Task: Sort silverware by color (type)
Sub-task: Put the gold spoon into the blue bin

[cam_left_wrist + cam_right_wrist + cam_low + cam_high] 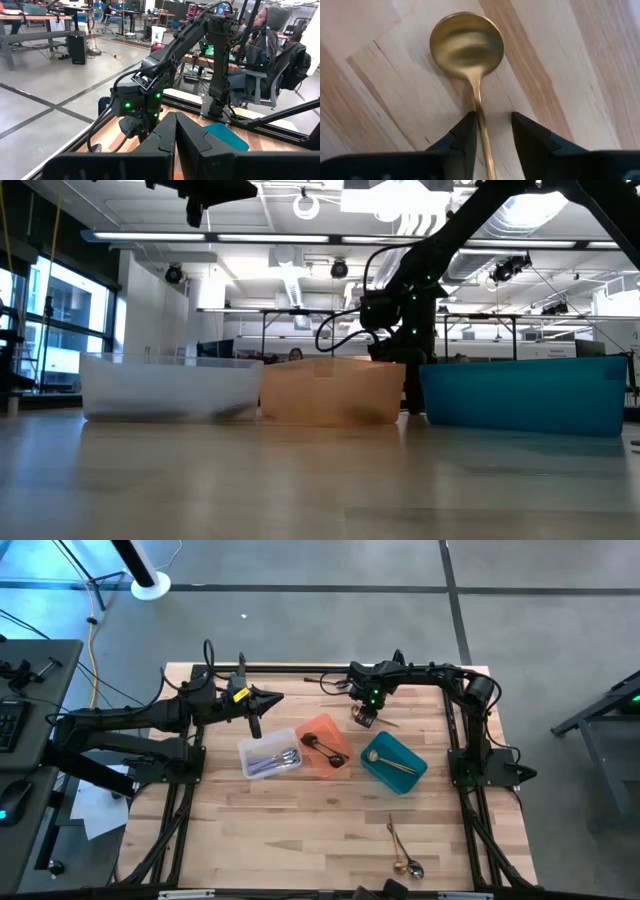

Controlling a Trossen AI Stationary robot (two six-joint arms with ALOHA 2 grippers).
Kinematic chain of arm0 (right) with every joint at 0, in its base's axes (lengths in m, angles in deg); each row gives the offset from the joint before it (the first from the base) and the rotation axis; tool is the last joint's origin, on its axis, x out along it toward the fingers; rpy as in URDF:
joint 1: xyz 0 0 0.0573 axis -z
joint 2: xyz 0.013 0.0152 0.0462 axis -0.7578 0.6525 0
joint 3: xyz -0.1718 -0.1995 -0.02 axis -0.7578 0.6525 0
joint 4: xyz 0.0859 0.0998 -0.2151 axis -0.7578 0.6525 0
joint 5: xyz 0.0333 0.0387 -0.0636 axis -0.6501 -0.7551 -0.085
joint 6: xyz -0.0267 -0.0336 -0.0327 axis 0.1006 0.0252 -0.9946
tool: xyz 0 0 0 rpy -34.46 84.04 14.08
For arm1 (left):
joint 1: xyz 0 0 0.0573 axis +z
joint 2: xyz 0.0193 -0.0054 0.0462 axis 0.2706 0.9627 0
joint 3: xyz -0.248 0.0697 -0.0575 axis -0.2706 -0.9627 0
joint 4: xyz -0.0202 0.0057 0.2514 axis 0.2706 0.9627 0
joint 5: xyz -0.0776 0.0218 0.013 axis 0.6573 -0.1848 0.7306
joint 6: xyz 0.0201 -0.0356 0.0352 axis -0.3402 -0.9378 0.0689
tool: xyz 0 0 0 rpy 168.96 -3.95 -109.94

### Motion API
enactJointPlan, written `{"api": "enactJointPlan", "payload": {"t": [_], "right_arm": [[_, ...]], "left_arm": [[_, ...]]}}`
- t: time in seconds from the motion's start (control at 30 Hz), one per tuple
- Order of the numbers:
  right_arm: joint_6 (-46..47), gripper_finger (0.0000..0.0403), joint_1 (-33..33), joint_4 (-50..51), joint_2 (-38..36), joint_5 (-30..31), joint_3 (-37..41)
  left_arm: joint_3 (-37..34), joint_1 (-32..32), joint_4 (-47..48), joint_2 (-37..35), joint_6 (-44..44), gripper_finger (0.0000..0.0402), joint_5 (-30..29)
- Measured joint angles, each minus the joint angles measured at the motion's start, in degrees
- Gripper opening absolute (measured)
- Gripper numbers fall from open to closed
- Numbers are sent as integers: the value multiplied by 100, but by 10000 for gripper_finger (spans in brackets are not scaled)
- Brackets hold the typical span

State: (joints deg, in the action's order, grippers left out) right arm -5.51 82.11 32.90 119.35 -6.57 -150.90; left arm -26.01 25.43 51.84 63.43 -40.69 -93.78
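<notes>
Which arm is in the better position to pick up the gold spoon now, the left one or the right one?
The right. The right hand already has the gold spoon handle between its open fingers on the table. The left hand is shut and raised near the clear bin.

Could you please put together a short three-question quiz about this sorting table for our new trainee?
1. True or false: the gold spoon between the right gripper's fingers lies on bare wood.
2. Which bin holds the black pieces: A the clear bin, B the orange bin, C the teal bin?
3. Fill in: the left gripper hangs above the table with its fingers ____.

Key
1. True; the fingers stand either side of the handle, not yet closed on it.
2. B.
3. Shut, holding nothing.
</notes>
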Motion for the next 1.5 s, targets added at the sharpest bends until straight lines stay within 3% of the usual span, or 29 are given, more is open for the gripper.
{"api": "enactJointPlan", "payload": {"t": [0.3, 0.87, 1.5], "right_arm": [[43, 7, -2, 6, 4, -34, 4], [15, 1, 18, 52, -259, -24, 30], [461, 0, -107, 464, -2071, -731, 28]], "left_arm": [[0, 0, 0, 0, 1, 0, -1], [0, -1, 2, 0, 0, 0, -3], [-2, 1, 2, 0, 348, 0, -5]]}}
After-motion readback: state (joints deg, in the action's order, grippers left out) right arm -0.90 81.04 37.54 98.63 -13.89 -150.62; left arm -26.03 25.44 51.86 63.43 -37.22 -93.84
